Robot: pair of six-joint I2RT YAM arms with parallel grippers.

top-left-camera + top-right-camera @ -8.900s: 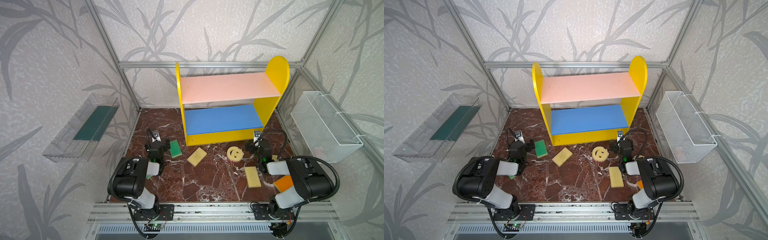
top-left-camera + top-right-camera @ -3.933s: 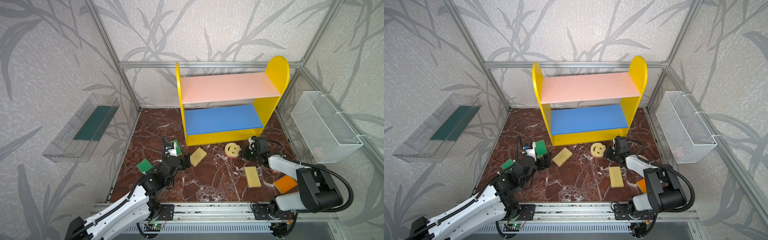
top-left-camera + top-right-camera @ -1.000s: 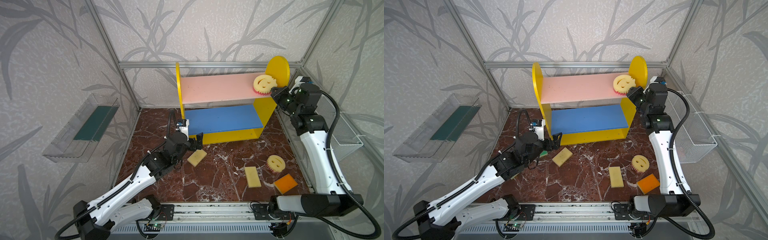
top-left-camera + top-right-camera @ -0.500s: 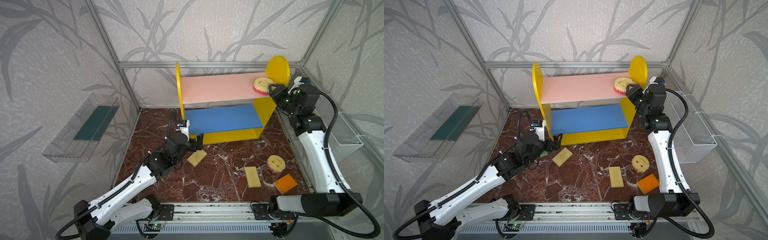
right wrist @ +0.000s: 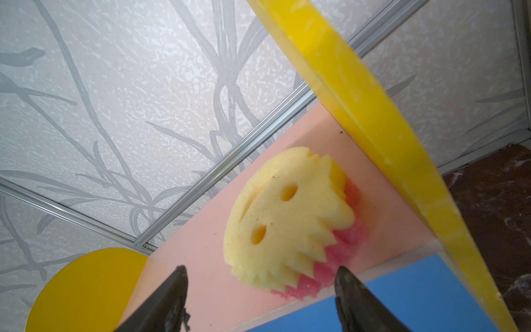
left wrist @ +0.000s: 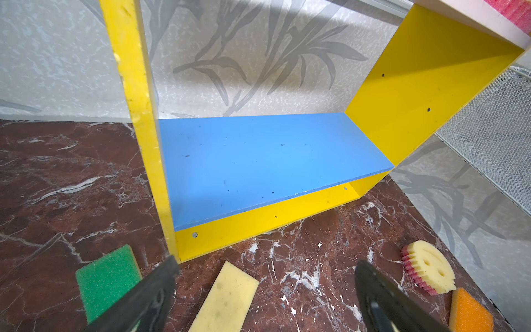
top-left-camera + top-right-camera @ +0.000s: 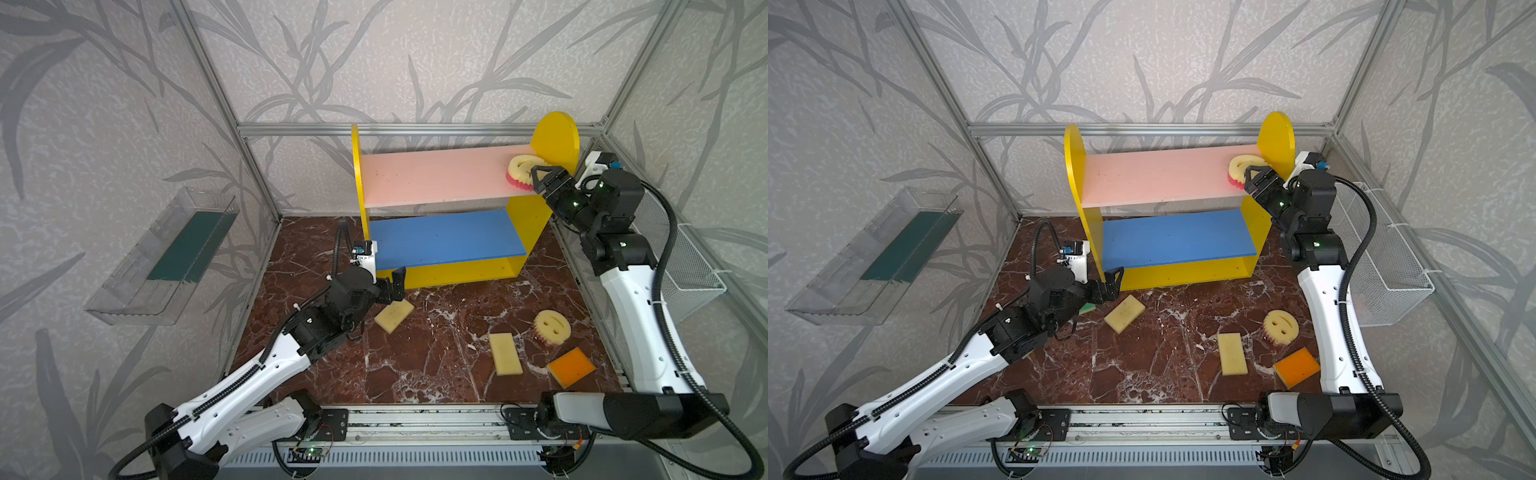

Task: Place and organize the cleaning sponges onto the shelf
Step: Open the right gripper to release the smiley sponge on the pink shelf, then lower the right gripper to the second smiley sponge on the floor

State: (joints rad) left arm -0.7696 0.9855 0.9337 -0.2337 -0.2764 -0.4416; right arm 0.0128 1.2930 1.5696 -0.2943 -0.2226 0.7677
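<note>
progress, as we judged it, stood at one piece shelved and the rest to come. one round smiley sponge (image 7: 521, 171) lay on the pink upper board (image 7: 432, 180) of the shelf (image 7: 555, 133), at the end just beside the round-topped side and close to the board's front edge; we could not tell whether it touched that side. the right gripper (image 7: 535, 179) hung at that front edge with its jaws apart. in the right wrist view its fingertips (image 5: 172, 287) stood to either side of the sponge's near rim without clamping it, so we took the sponge as let go. the blue lower board (image 7: 444, 237) carried nothing. five pieces that we could count lay on the table (image 7: 415, 374): the second smiley sponge (image 7: 550, 327), tilted with its pink teeth showing; the orange-faced rectangle (image 7: 571, 368) near it; one pale yellow rectangle (image 7: 505, 353) near both; the other pale yellow rectangle (image 7: 395, 316) in front of the shelf's left end; and a green-faced rectangle (image 6: 107, 280) next to that, mostly hidden by the left arm in both top views. the left gripper (image 7: 394, 283) hovered high near the shelf's left end, jaws wide and nothing between them. the shelved sponge looked like soft, open-pored foam: a pale yellow face with two eye holes and a curved mouth slit, a saw-toothed rim, and a coarser pink layer beneath.
</note>
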